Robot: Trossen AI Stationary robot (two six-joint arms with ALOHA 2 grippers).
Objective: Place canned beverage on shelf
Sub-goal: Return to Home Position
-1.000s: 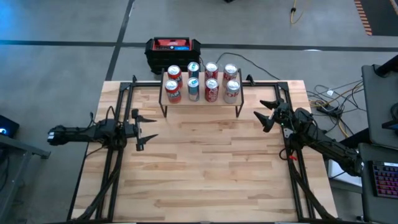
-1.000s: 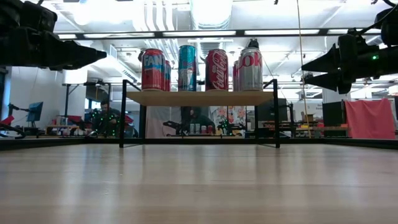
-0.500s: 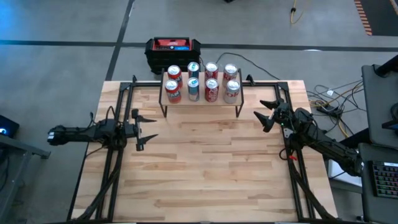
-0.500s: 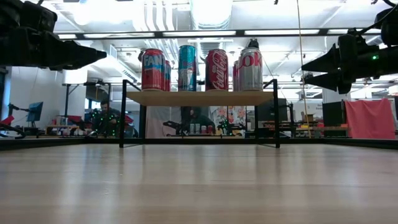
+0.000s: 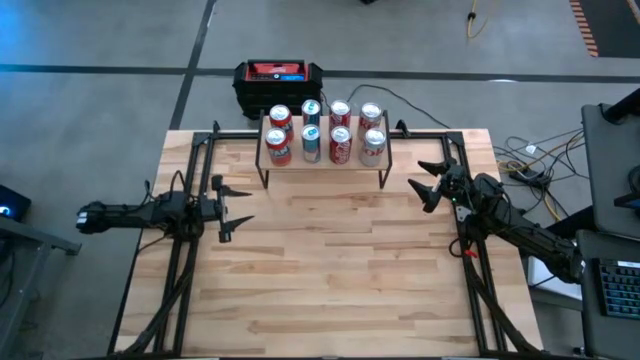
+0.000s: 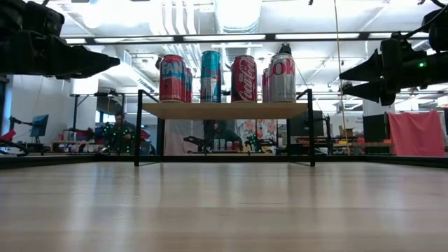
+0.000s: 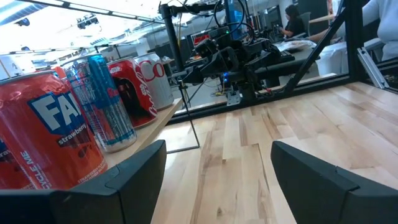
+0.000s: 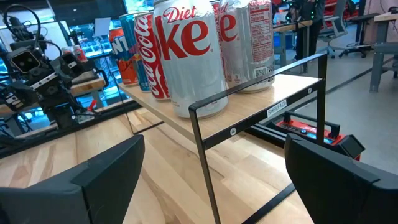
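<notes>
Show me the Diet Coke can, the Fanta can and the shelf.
Diet Coke can (image 8: 189, 59): right wrist view, its label.
Fanta can (image 7: 46, 134): left wrist view, its label.
shelf (image 6: 224, 110): low view, board's front edge.

Light wood counter on a grey floor. Black-and-red box on the floor just behind the counter's far edge. Loose cables right of the counter. Keyboard at far right. Red cloth in the room beyond.
</notes>
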